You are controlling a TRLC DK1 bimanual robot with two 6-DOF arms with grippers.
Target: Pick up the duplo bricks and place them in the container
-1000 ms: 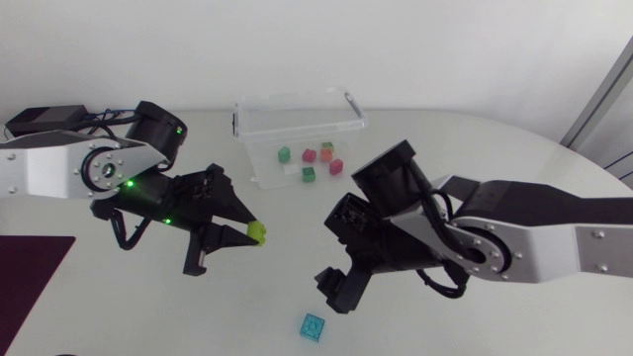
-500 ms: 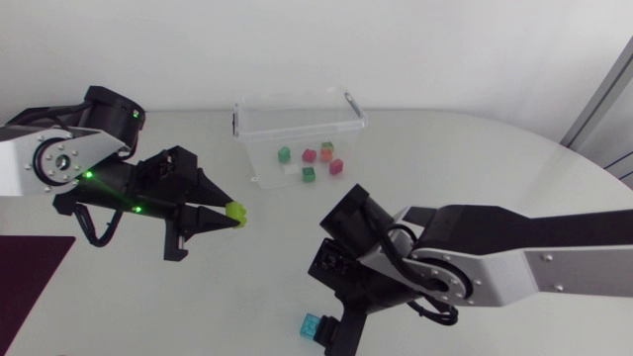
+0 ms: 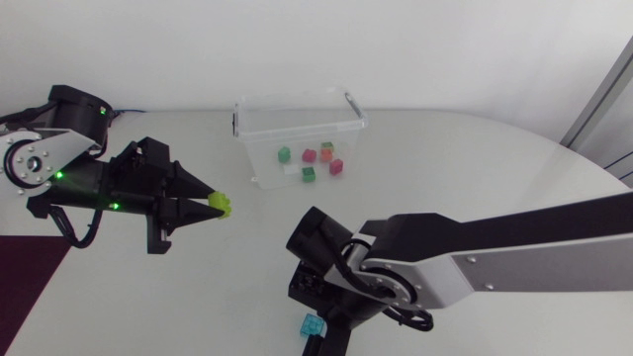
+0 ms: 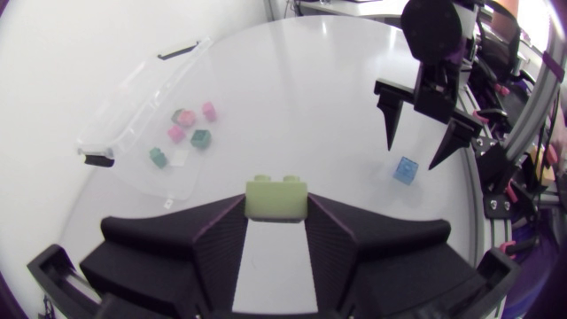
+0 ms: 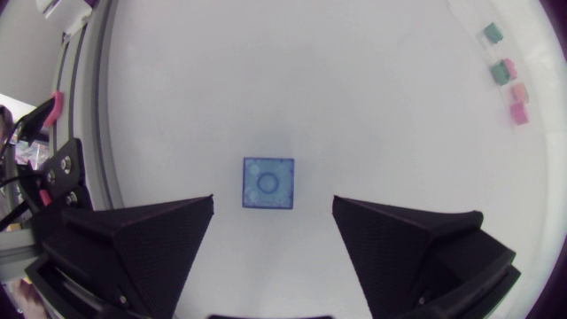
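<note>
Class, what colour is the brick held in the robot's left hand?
Lime green. The brick is gripped by the left hand, clearest in the left wrist view.

A white table (image 3: 495, 158) with a rounded edge fills the view. A dark purple mat (image 3: 25, 282) lies at its left side

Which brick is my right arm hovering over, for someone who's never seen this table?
On the white table, look away from the clear container toward the table's edge. Between the open fingers of the right gripper lies a square light-blue brick. It's the only blue one and the only one loose on the table.
</note>
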